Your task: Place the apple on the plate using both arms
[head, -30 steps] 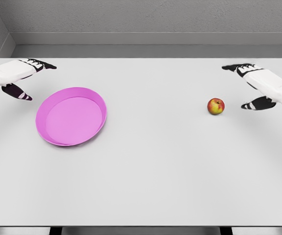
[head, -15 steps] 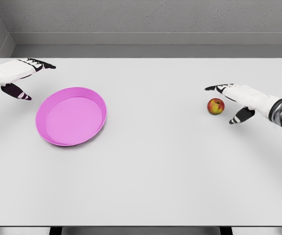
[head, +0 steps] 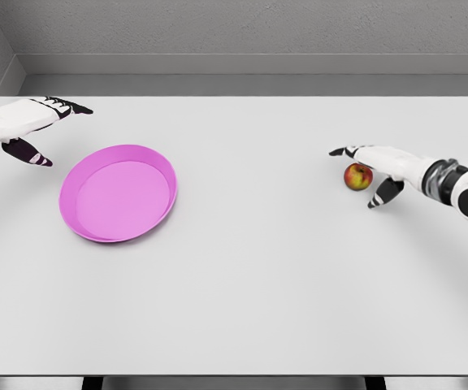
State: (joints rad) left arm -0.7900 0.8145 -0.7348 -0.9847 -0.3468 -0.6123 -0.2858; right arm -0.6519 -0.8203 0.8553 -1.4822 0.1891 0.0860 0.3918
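Observation:
A small red and yellow apple (head: pixel 357 176) rests on the white table at the right. My right hand (head: pixel 364 172) reaches in from the right edge and frames the apple: the fingers (head: pixel 349 151) lie just above and behind it, the thumb (head: pixel 380 195) sits to its lower right. The hand is open and does not clasp the fruit. A pink oval plate (head: pixel 118 192) lies at the left of the table with nothing in it. My left hand (head: pixel 35 130) hovers open above the table's far left, up and left of the plate.
The white table (head: pixel 250 276) fills the view, with its front edge near the bottom. A grey wall runs along the back, and a corner shows at the top left.
My right hand has swung left and down from the right edge until its fingers and thumb sit around the apple. The apple, the plate and the left hand have not moved.

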